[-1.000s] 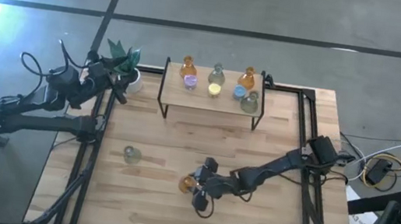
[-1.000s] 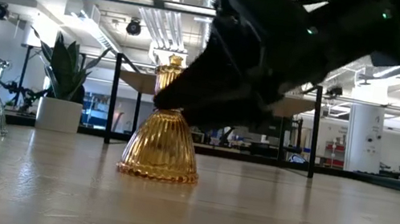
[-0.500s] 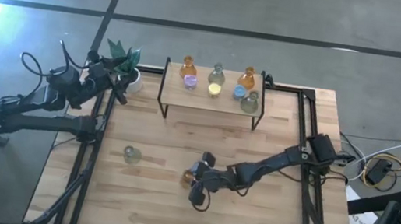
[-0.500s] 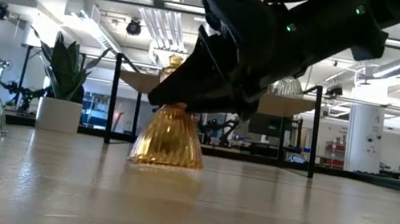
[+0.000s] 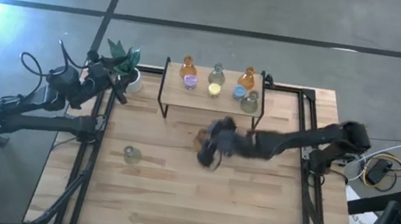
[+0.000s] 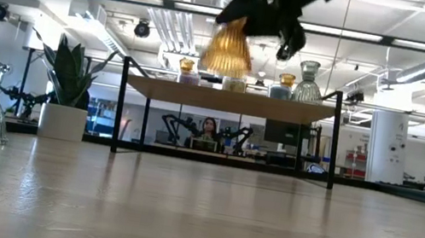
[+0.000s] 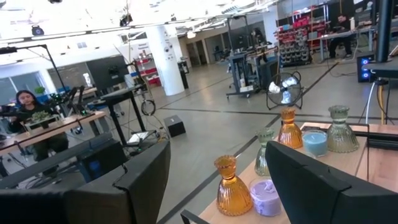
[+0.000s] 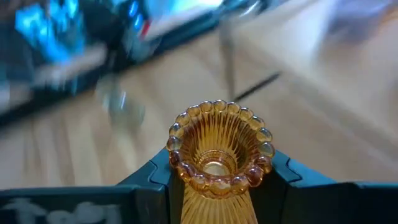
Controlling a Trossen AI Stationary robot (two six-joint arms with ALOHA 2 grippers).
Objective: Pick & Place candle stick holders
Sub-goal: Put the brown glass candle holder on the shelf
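The right gripper (image 5: 207, 146) is closed around the neck of an amber candle stick holder (image 6: 229, 48), fingers (image 8: 287, 177) on either side just below the beaded rim. The low view shows that holder in the air, well clear of the table (image 5: 172, 202), its flared base hanging at about the height of the holders standing on the shelf (image 6: 233, 101). It looks close to upright, long axis vertical and rim up.

The relation that matters next is holder to shelf. In the high view the gripper sits just on the near side of the shelf (image 5: 175, 97), between its 2 front legs, with the shelf top lying farther toward the back of the table. The shelf already carries several holders, amber, purple, yellow, blue and grey-green, so a free spot is likely tight; which gap is open cannot be told for sure.

1 clear holder (image 5: 130, 154) stands alone on the table, toward the left side, well apart from the right gripper and nearer the left arm.

The left gripper (image 7: 214, 180) waits at the table's back left corner beside the potted plant (image 5: 123, 58), its fingers parted and holding nothing.
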